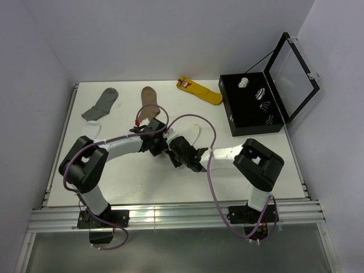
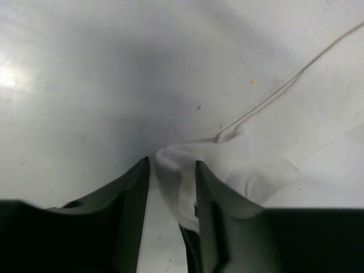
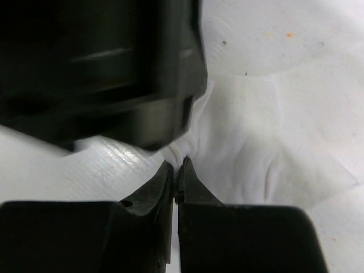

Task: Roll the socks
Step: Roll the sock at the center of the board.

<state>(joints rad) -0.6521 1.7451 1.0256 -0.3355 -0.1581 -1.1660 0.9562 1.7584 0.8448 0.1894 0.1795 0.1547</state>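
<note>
A white sock (image 1: 192,135) lies flat mid-table; I see no stripes on it. My right gripper (image 1: 175,150) is shut on a small pinch of its edge, which shows in the right wrist view (image 3: 177,165) with the sock (image 3: 244,136) spreading to the right. My left gripper (image 1: 158,142) meets it at the same edge. In the left wrist view (image 2: 170,170) its jaws stand apart with a fold of the sock (image 2: 227,159) between them, lying against the right finger (image 2: 207,199). A second white sock (image 1: 91,129) lies at the left, partly under the left arm.
A grey sock (image 1: 101,103), a brown sock (image 1: 149,101) and a yellow sock (image 1: 200,91) lie along the back of the table. An open black box (image 1: 233,116) with rolled socks inside stands at the back right. The left gripper's body (image 3: 114,68) looms close above my right fingers.
</note>
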